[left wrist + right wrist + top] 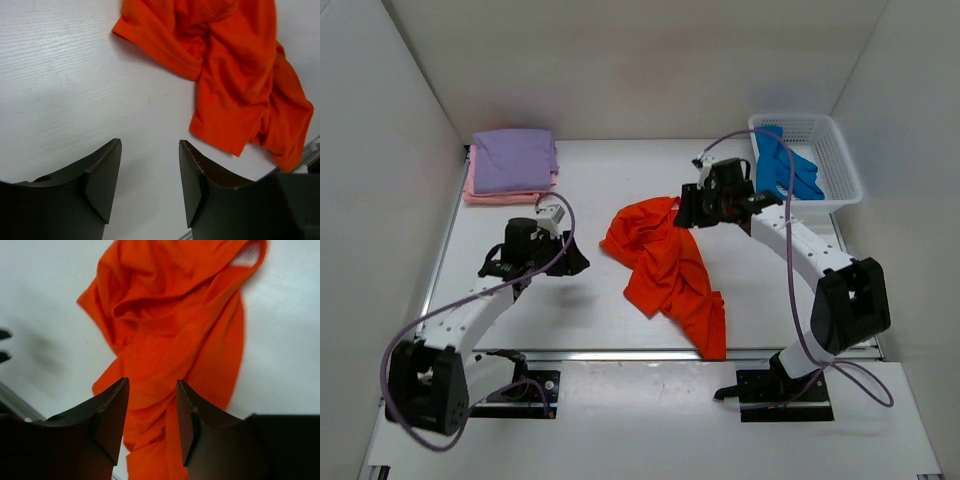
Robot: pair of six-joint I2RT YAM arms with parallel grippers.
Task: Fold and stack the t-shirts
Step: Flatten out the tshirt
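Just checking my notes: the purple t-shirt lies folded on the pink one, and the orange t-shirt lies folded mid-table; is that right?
Not quite: the orange t-shirt lies crumpled, not folded, mid-table, as the top external view shows. The purple t-shirt does lie folded on the pink one.

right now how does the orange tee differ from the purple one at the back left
The orange tee lies crumpled and loose; the purple tee is folded into a neat rectangle. The orange tee sits alone on the table mid-workspace; the purple tee rests on a folded pink tee at the far left. Both are plain soft cloth.
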